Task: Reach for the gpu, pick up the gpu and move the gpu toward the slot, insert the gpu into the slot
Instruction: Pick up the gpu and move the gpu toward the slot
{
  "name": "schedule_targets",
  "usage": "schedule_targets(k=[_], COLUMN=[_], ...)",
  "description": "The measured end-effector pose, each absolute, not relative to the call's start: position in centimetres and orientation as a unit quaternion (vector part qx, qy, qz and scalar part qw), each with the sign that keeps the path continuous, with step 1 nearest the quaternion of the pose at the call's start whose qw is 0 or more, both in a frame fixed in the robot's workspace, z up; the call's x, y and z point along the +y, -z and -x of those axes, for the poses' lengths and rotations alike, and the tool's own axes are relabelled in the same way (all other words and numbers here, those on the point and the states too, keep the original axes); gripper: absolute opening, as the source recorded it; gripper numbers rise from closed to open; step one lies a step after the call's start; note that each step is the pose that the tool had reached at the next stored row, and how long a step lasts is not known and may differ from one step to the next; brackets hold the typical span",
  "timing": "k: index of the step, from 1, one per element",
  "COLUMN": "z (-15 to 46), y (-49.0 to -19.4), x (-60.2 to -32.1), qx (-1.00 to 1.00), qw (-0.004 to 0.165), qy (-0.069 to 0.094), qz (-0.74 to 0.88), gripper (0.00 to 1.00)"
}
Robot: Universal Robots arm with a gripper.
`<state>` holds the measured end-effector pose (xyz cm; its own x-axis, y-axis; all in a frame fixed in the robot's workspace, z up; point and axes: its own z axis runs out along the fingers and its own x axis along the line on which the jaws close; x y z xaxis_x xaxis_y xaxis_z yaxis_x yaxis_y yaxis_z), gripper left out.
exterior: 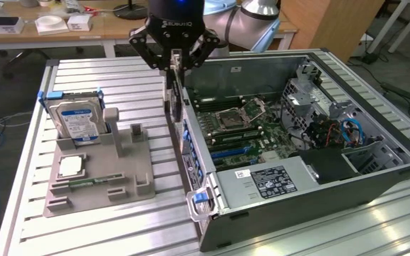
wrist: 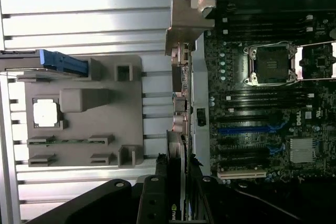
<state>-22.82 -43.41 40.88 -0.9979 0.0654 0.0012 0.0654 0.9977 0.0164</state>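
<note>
The arm's hand [exterior: 175, 66] was partly closed, its two black fingers [wrist: 156, 190] pressed on either side of the graphics card [exterior: 171, 100] and gripping it near its upper end. The card hung upright and edge-on below the hand, with its silver end bracket running down the side. It was at the wall of the open computer case [exterior: 333, 186] that faces the grey holder [exterior: 119, 170], towards the exterior view's left. Its lower end hung down past the top edge of that wall; whether it touched the wall could not be told. It was not seated in any slot: the blue slots [exterior: 228, 152] on the motherboard [exterior: 251, 130] lay inside the case, off to the side of the card, near the uncovered processor socket [exterior: 232, 118]. The power supply [exterior: 276, 181] with its white label filled the near corner of the case. The case lay on its side on a table of metal slats [exterior: 105, 229]. On the holder beside it a hard drive [exterior: 77, 120] with a blue and white label stood upright in a blue frame, a square processor chip [exterior: 71, 166] lay flat in its recess, and a thin green memory stick [exterior: 91, 181] lay just in front of the chip.
</note>
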Motion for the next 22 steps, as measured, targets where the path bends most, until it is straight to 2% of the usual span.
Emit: schedule_targets(k=[22], z=[13.7], y=[-40.8], x=[-43.4], qx=[-0.999], qw=[0.001], qy=[0.008], qz=[0.033], gripper=[0.26])
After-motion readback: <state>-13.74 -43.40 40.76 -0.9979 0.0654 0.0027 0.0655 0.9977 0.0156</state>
